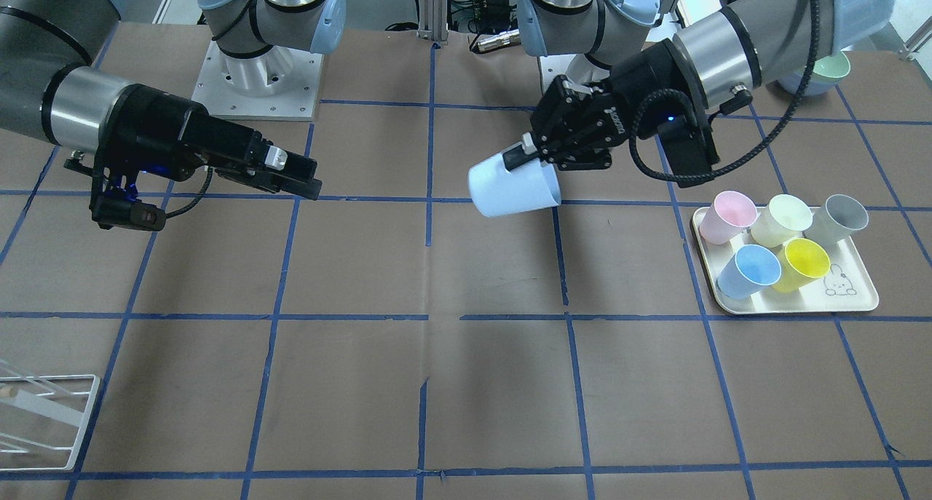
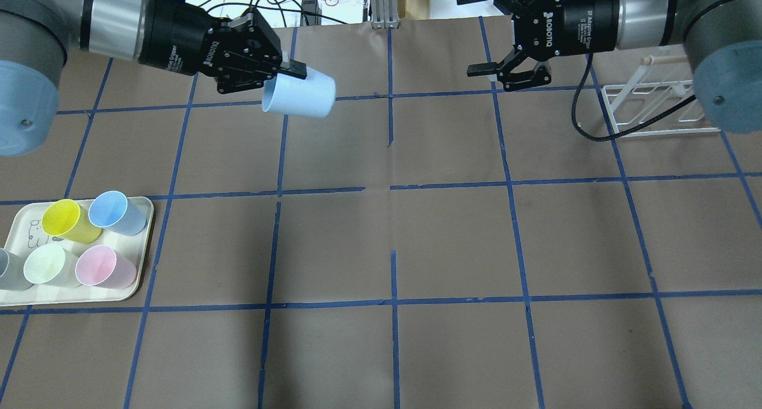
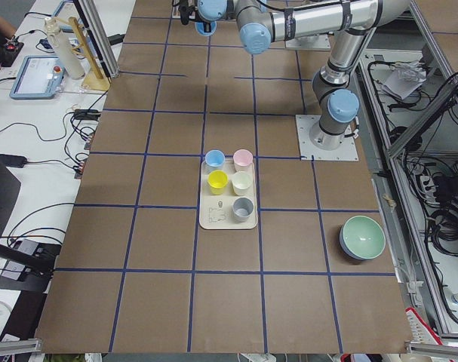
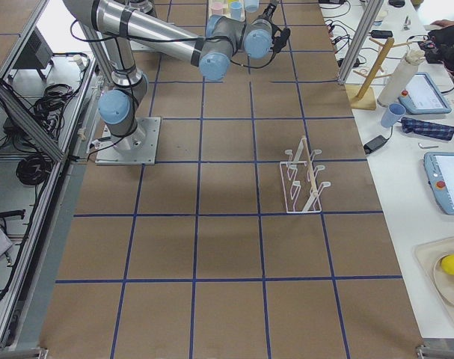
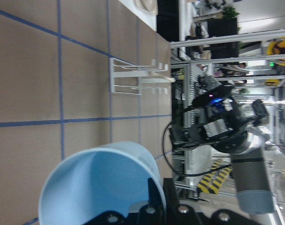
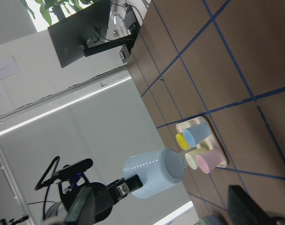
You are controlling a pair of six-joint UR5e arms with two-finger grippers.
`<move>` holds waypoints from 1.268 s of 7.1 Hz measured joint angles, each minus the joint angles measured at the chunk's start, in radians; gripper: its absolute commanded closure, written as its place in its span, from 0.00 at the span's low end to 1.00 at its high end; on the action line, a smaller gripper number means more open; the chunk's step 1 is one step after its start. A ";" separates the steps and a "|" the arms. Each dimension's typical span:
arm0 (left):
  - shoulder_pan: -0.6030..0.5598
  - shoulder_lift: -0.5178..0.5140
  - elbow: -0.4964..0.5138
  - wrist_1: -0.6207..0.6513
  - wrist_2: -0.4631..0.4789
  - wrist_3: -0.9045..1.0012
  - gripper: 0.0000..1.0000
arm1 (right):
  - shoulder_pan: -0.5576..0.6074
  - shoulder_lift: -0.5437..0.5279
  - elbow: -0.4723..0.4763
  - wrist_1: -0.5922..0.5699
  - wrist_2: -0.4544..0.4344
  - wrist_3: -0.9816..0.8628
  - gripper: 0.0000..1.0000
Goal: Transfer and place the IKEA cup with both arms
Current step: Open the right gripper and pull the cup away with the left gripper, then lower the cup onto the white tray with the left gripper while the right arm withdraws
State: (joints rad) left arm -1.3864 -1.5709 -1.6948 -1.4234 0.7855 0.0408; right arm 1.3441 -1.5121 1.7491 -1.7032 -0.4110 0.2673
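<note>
1. Tabletop (image 2: 452, 248): brown paper with a blue tape grid. Benches, cables and screens run along both sides.
2. Left arm (image 2: 113, 16) reaches in over the far rows. Right arm (image 2: 649, 13) faces it from the other side at about the same height, and the two are well apart.
3. White wire rack (image 4: 301, 182) stands on the tabletop on the robot's right, below the right arm in the overhead view.
4. Cream tray (image 2: 143, 266) sits flat on the robot's left side, about midway along the depth of the tabletop.
5. Pale-green bowl (image 3: 362, 237) sits on the tabletop further left than the tray, apart from it.
6. Right gripper (image 2: 476, 35): fingers spread wide, nothing between them, pointed toward the left gripper.
7. Left gripper (image 2: 286, 78): pinching the IKEA cup (image 2: 303, 96) by its wall at the rim, with one finger outside. The other finger is not visible, so I cannot tell whether it is inside the mouth.
8. The IKEA cup hangs above the tabletop on its side. Its base points at the right gripper and its mouth points back toward the left arm. There is a clear gap between the cup and the right gripper.
9. Five cups stand upright on the tray: yellow cup (image 2: 62, 218), sky-blue cup (image 2: 113, 209), pale-green cup (image 2: 44, 263), pink cup (image 2: 98, 265) and grey cup (image 2: 6, 269). They sit close together, and the grey one is cut off by the frame edge in the overhead view.
</note>
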 measured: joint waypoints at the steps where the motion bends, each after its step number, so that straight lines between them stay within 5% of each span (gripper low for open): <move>1: 0.043 0.004 0.007 -0.008 0.161 0.021 1.00 | 0.003 -0.028 -0.019 0.003 -0.165 0.027 0.00; 4: 0.230 -0.016 0.005 -0.018 0.544 0.282 1.00 | 0.104 -0.109 -0.032 0.009 -0.678 0.068 0.00; 6: 0.401 -0.062 -0.005 0.015 0.631 0.534 1.00 | 0.203 -0.120 -0.036 0.000 -1.006 0.071 0.00; 9: 0.583 -0.170 -0.009 0.175 0.679 0.831 1.00 | 0.220 -0.201 -0.027 0.052 -1.179 -0.127 0.00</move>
State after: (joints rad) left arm -0.8030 -1.7411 -1.7033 -1.2484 1.4642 0.8722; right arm 1.5644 -1.7133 1.7221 -1.6509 -1.5902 0.1404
